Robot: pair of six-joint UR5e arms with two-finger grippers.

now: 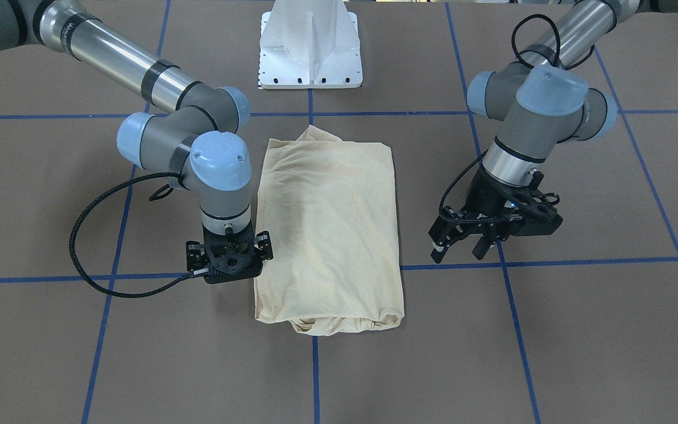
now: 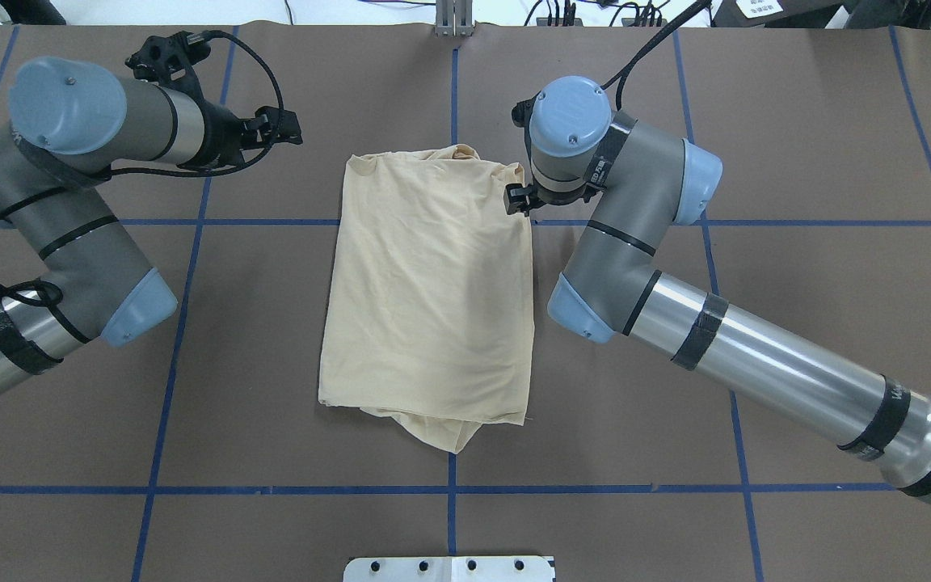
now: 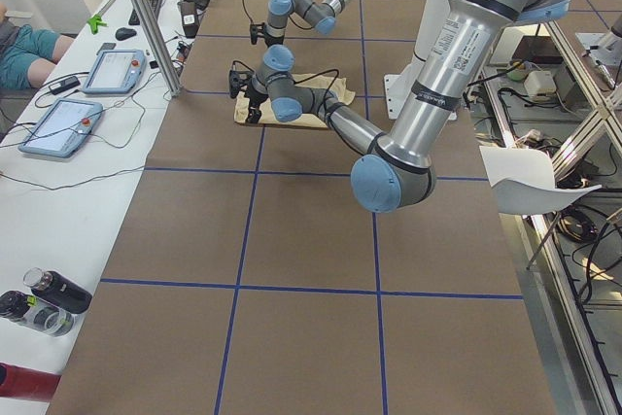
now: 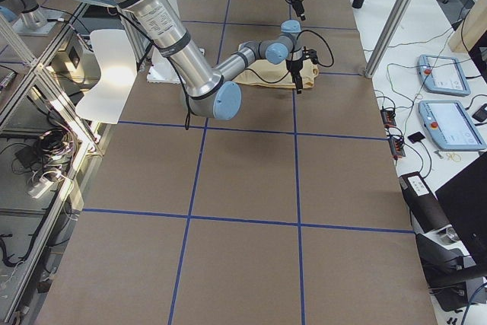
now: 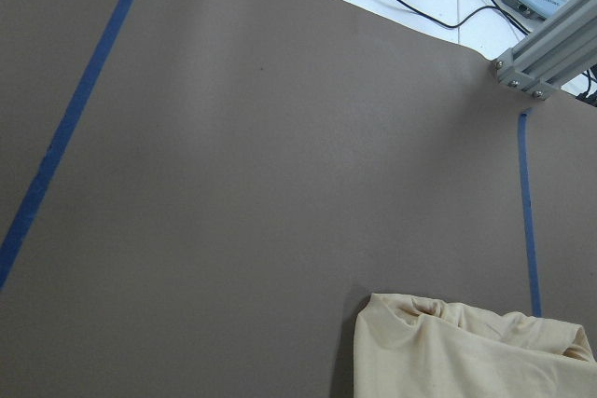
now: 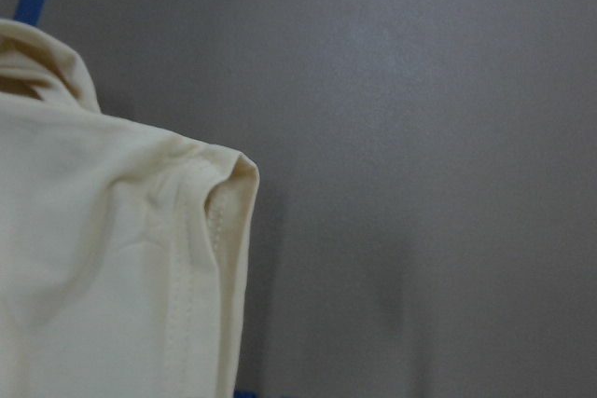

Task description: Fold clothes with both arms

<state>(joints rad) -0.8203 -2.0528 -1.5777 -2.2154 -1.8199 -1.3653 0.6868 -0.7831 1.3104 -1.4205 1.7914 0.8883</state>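
Though it wrinkles, the T-shirt [image 2: 433, 291] lies rectangular.

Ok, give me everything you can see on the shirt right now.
The shirt is thin, pale cream-yellow fabric, folded into a rough rectangle with no sleeves or print showing. It lies flat on the brown table between the arms, lightly wrinkled, and bunched cloth pokes out at both short ends. The right end effector sits at its far right corner, but contact cannot be told. The left end effector is apart from it.
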